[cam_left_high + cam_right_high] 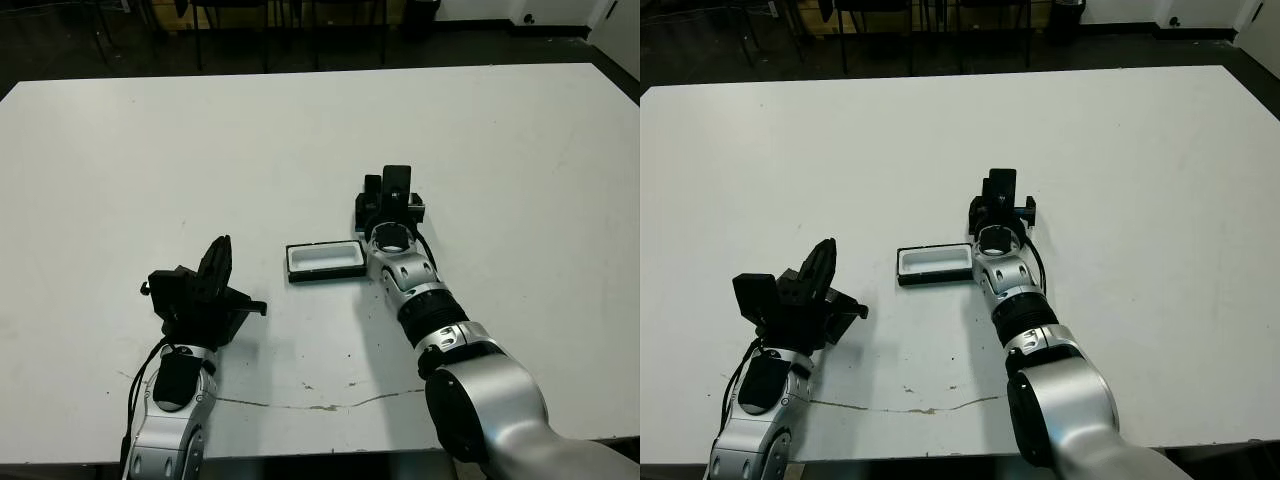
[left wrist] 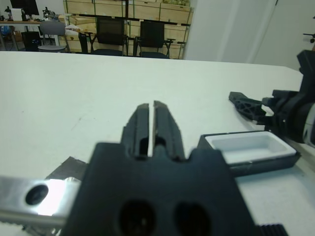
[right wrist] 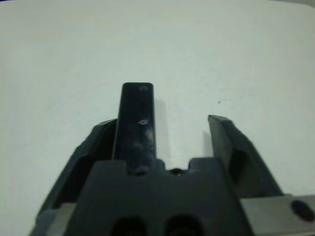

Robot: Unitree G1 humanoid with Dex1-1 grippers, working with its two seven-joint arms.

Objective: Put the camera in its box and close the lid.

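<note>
Lid mostly hidden behind left gripper body at lower left of left wrist pic; camera's base hidden w/in right gripper.

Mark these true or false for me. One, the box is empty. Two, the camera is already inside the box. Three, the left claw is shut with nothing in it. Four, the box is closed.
1. The box is empty. True.
2. The camera is already inside the box. False: the camera is between the fingers of the right claw, beyond the box on the table.
3. The left claw is shut with nothing in it. True: only a thin slit shows between its fingers.
4. The box is closed. False: it lies open and its white lining shows.
</note>
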